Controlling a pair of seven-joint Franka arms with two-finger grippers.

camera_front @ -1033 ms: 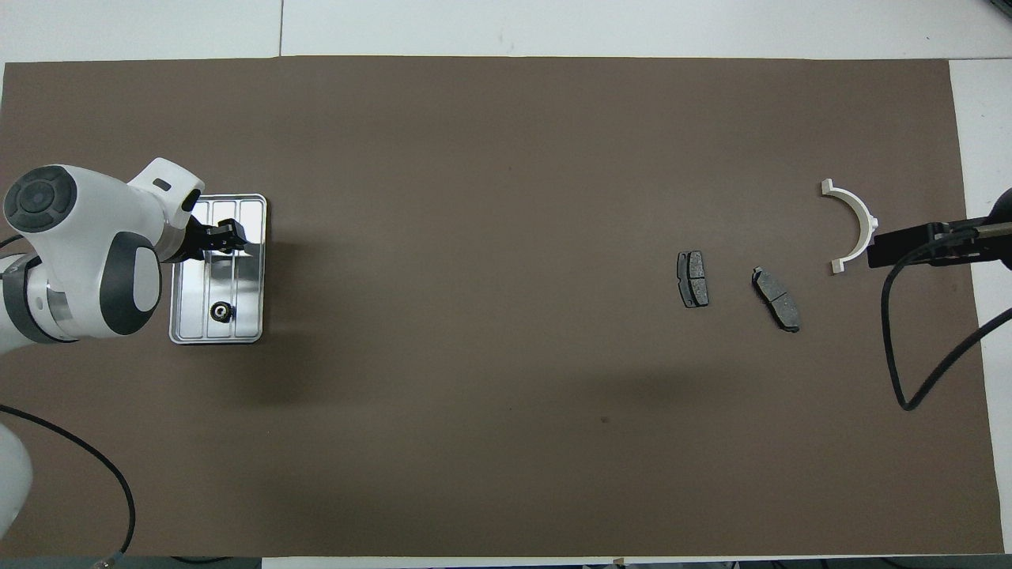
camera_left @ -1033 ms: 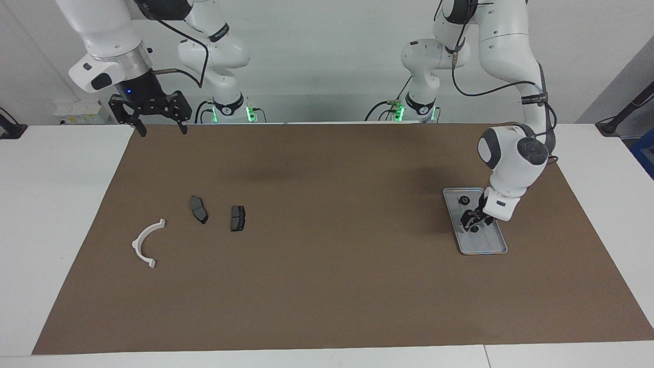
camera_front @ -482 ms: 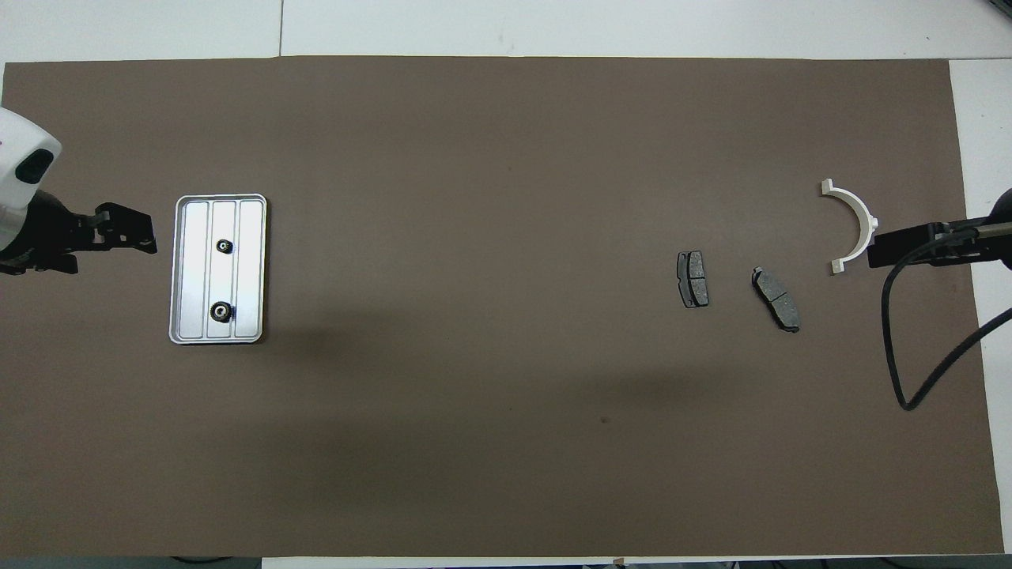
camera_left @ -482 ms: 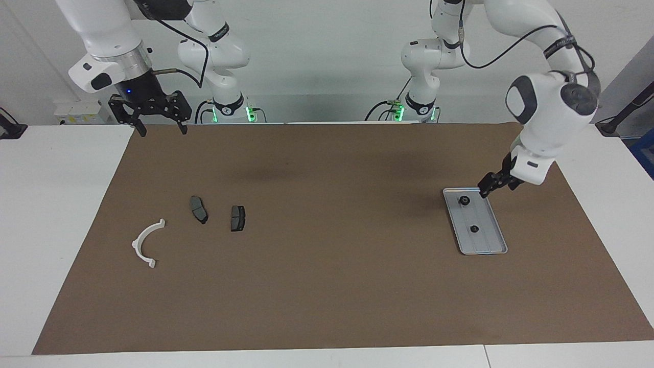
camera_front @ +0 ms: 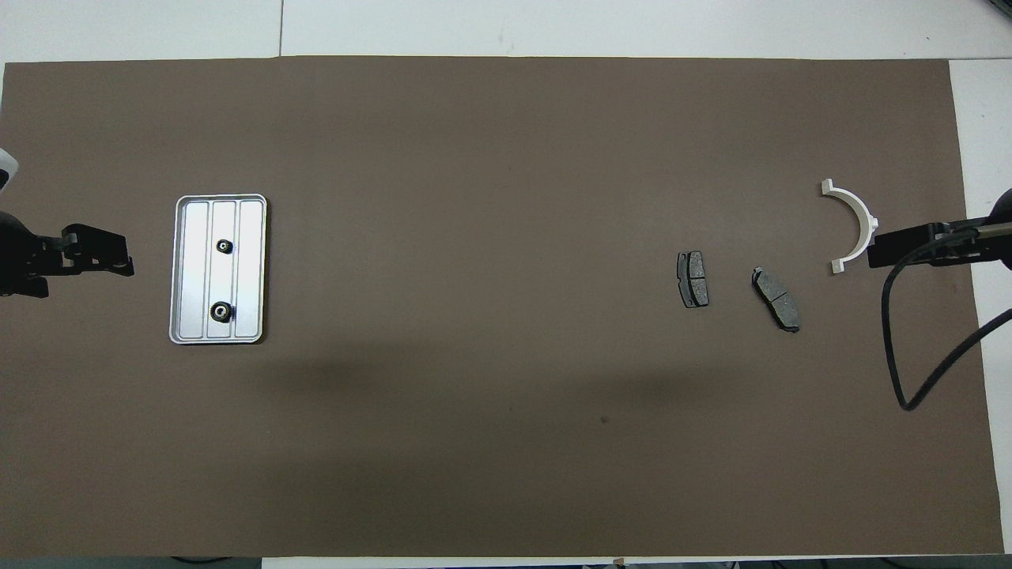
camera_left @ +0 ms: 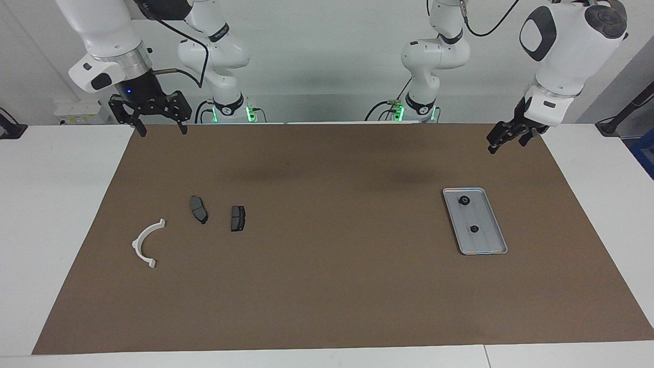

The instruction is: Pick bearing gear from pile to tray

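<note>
Two small black bearing gears (camera_left: 464, 200) are lying in the flat silver-grey metal tray (camera_left: 498, 249); the left pincer (camera_left: 504, 137) is hanging over the tabletop (camera_left: 327, 286) beside it, open and empty; the right pincer (camera_left: 159, 124) is waiting, spread empty

White arms (camera_left: 562, 46), black fingers (camera_left: 137, 124).

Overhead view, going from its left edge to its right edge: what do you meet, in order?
Left gripper → tray holding two bearing gears → brake pad → second brake pad → white half-ring → right gripper.
</note>
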